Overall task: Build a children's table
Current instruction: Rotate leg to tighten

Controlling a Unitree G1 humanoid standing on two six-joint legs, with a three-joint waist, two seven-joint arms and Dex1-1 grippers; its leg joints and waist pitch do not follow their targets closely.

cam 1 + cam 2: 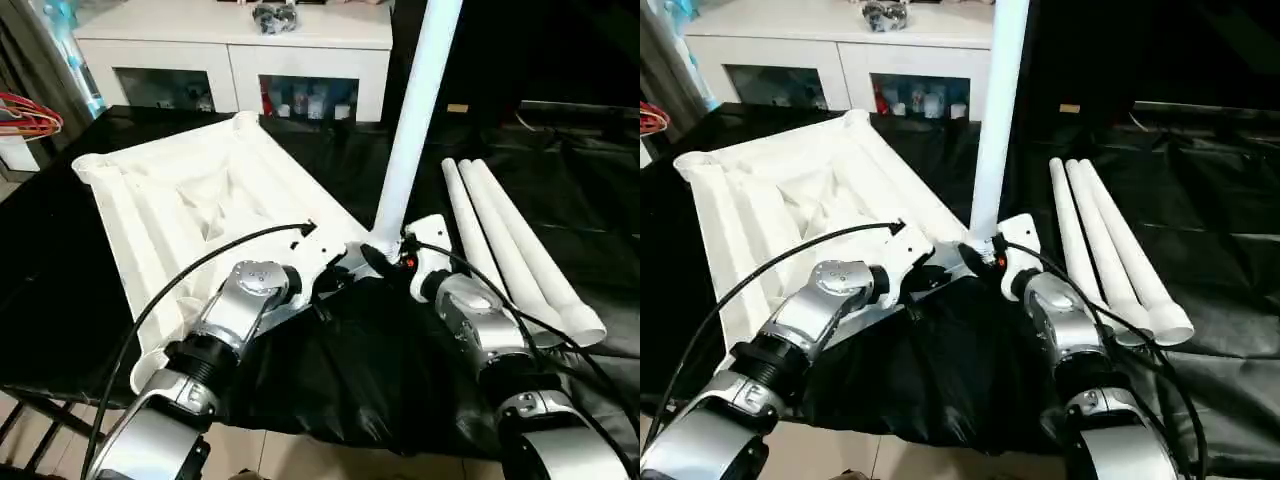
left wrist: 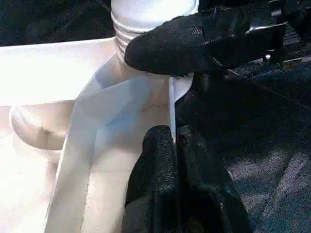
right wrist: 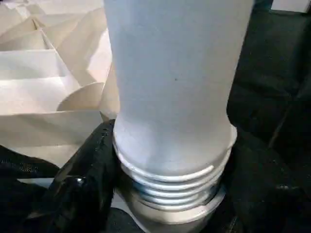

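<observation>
the table top lies underside up on the black-covered table. one leg stands upright in the near corner socket, its long axis vertical, threads still showing. the right end effector grips the leg at its base, directly beside the socket. the left end effector, pressed together, pinches the top's thin rim next to that socket. three spare legs lie right of the socket.

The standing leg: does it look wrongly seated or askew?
Yes, the leg leans a little, and its threaded end is not fully down in the corner socket: several thread rings are exposed above it.
</observation>
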